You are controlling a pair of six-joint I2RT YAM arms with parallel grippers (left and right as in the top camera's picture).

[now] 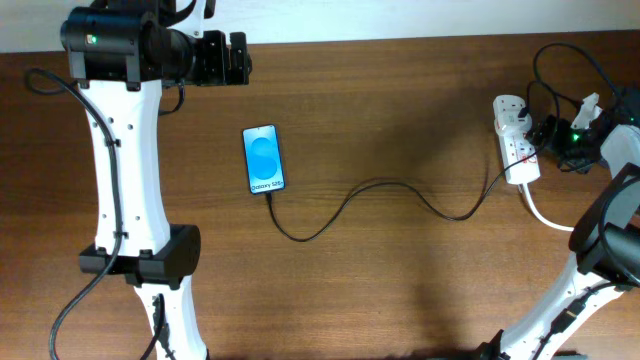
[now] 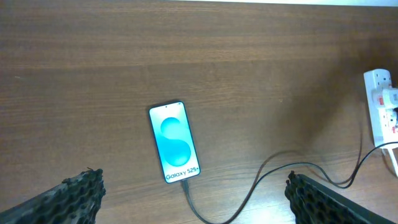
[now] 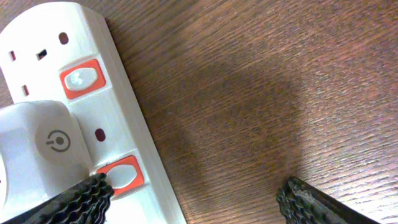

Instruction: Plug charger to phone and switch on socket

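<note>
Plugging stage apparently complete, switching stage in hand. The phone (image 1: 264, 159) lies flat and face up on the wooden table (image 1: 400, 90), left of centre, its blue screen lit. The charger (image 1: 452, 215) meets the phone's lower edge, where its connector tip appears seated, though the joint is too small to confirm. From there the black cable runs in loose curves across the table to the socket (image 1: 515, 140) at the right edge. The right wrist view shows a white adaptor (image 3: 43, 143) plugged into the strip between two red-framed rocker switches, the upper switch (image 3: 79, 78) and the lower switch (image 3: 121, 175). The right gripper (image 1: 550, 132) hangs close over the socket with its jaws spread and nothing between them. One of its fingers (image 3: 81, 199) sits at the edge of the lower switch, beside the adaptor; whether it is pressing the rocker cannot be told. The left gripper (image 1: 238, 58) is likewise spread and empty, parked high near the table's far edge, well apart from the phone. Judged from this layout, the cable-to-phone step is done and only the switch is left to throw. Neither rocker shows a readable on or off position, so the socket's state is undetermined, and the lit screen alone does not prove that charging has begun.
</note>
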